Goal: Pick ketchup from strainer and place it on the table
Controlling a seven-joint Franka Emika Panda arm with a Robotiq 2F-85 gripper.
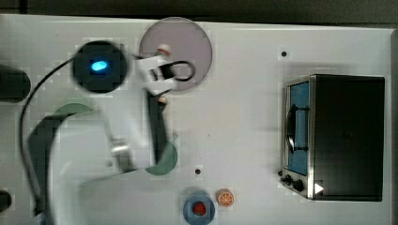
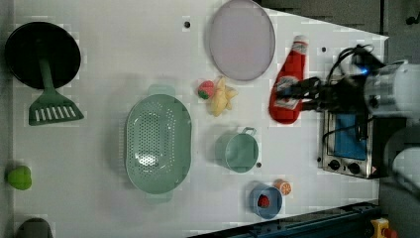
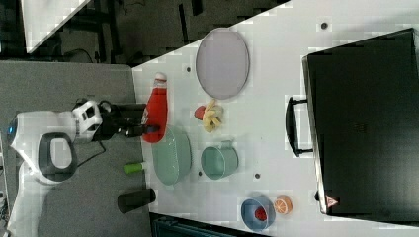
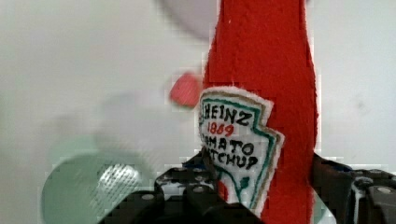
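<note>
Ketchup (image 2: 288, 84) out of strainer (image 2: 158, 141), gripped at its lower body by gripper (image 2: 309, 93), fingers clamped on it, held in the air above the desk (image 2: 124, 49) near lilac plate (image 2: 241, 39); pick done, strainer empty, lowering and release left

ketchup (image 4: 264, 93) cap cropped, strainer (image 1: 70, 110) mostly arm-covered
</note>
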